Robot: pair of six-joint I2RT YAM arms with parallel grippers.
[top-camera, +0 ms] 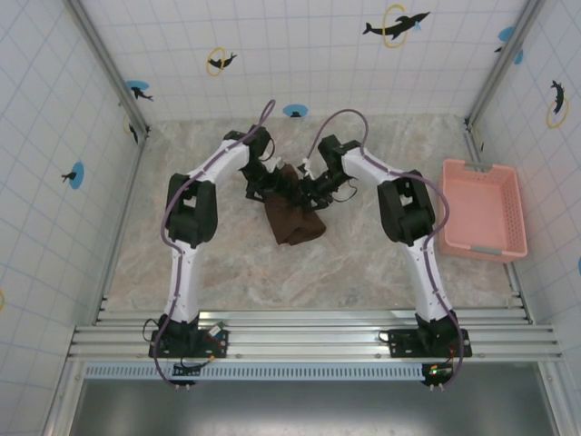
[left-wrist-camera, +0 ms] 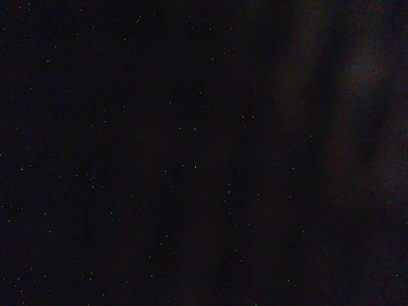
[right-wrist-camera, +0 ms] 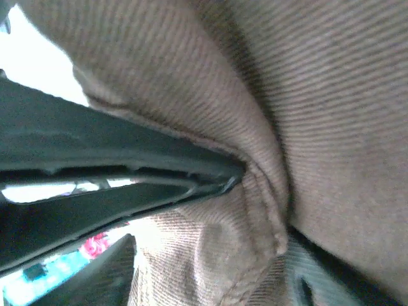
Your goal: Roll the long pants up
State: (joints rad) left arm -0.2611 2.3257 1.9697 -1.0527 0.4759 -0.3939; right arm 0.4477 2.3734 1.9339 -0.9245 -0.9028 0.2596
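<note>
Where the long pants (top-camera: 295, 218) lie, open table (top-camera: 236, 263) surrounds.

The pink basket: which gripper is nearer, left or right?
Right. The right gripper is on the long pants' upper right side, left of the pink basket; the left gripper is further left, on the pants' upper left side.

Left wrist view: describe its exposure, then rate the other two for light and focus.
Left wrist view: almost black, speckled noise, a faint grey smear upper right. Right wrist view: close on the pants, weave sharp, gaps at left blown out white. Top view: even light, sharp, no glare.
</note>
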